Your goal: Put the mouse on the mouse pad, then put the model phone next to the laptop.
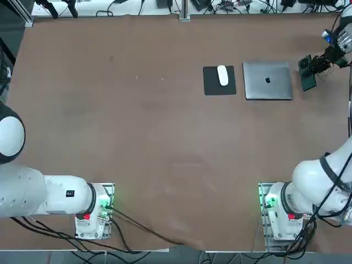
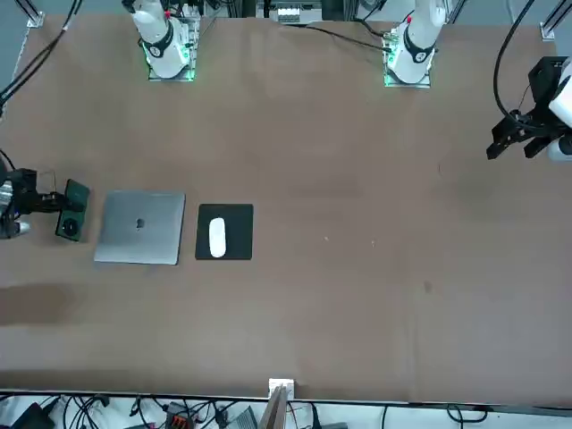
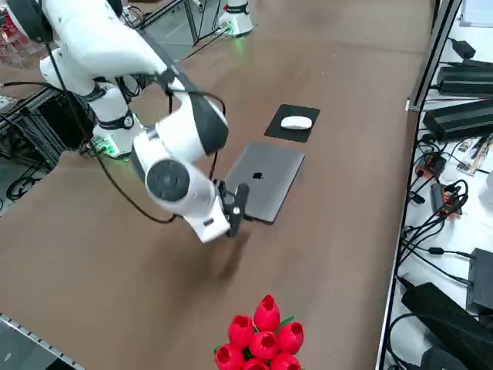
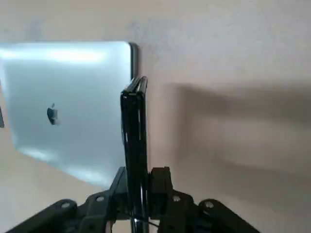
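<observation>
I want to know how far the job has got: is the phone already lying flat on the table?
No, the right claw holds the phone edge-up above the table, beside the laptop.

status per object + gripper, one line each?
mouse: resting on the pad, first step done
pad: flat on the table, left of the laptop in the top view
laptop: lid closed, flat
phone: held on edge in the gripper, above the table by the laptop's outer side, not yet set down
right gripper: shut on the phone
</observation>
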Controlling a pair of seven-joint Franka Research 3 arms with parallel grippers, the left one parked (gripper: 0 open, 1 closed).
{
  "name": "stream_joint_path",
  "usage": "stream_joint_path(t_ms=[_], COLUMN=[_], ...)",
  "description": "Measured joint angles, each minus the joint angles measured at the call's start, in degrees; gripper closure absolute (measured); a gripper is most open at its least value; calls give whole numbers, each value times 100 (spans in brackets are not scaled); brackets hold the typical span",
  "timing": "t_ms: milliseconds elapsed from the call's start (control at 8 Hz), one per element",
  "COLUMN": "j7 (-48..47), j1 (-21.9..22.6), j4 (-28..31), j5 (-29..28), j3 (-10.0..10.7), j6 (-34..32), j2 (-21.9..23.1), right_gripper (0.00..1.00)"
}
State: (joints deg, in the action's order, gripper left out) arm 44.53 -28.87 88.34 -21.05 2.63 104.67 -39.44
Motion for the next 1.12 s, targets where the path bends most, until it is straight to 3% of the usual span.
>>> stream_joint_path(t_ms=[250,1125], j7=[56,108], j1=[-46,-81], j4=[-311,-385], j5=[-62,-104], j3=[-2,-10], j6=[-78,-359], j2=[-367,-522], right_gripper=[84,84])
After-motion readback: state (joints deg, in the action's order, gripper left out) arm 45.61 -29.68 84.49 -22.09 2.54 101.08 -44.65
